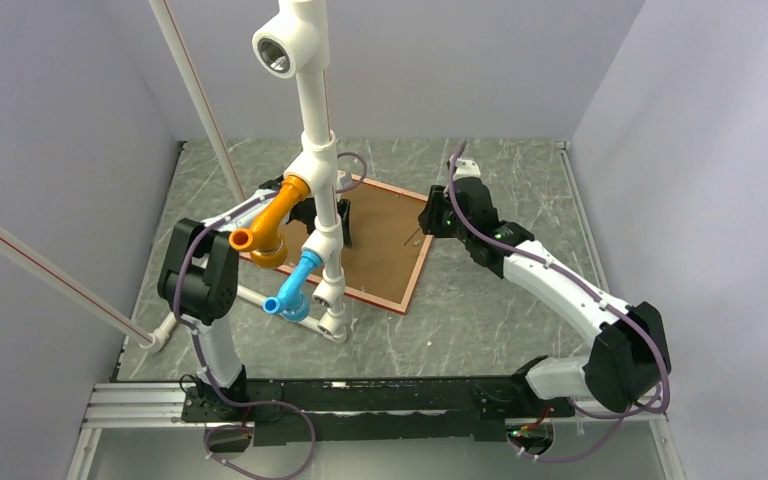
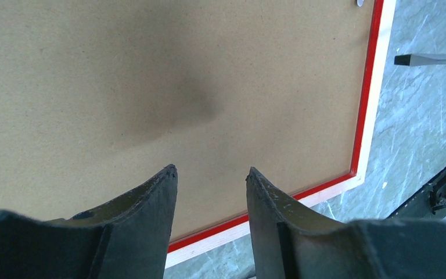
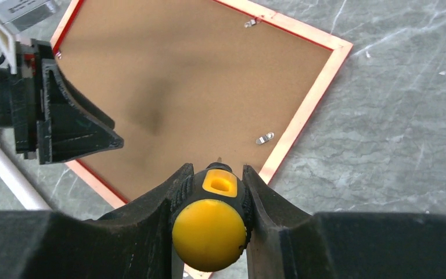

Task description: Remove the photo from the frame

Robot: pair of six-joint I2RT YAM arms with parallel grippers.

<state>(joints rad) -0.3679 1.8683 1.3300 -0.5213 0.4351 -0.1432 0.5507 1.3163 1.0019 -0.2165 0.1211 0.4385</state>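
Note:
The frame (image 1: 418, 278) lies face down on the marble table, its thin red edge (image 2: 364, 116) and pale wood rim (image 3: 308, 116) around the brown backing board (image 3: 197, 75). The photo is hidden under that board. My left gripper (image 2: 211, 170) hovers open over the board (image 2: 151, 70) near the frame's corner, nothing between its fingers; the right wrist view shows it at the left (image 3: 75, 131). My right gripper (image 3: 218, 168) is shut on a yellow-and-black screwdriver handle (image 3: 210, 229) above the frame's right edge. The screwdriver blade (image 2: 435, 58) points at the frame's side.
At least three small metal turn clips (image 3: 264, 138) (image 3: 250, 23) sit on the board by the rim. A white pipe stand (image 1: 318, 130) with an orange elbow (image 1: 270, 225) and a blue elbow (image 1: 295, 285) rises over the frame's left part. White walls enclose the table.

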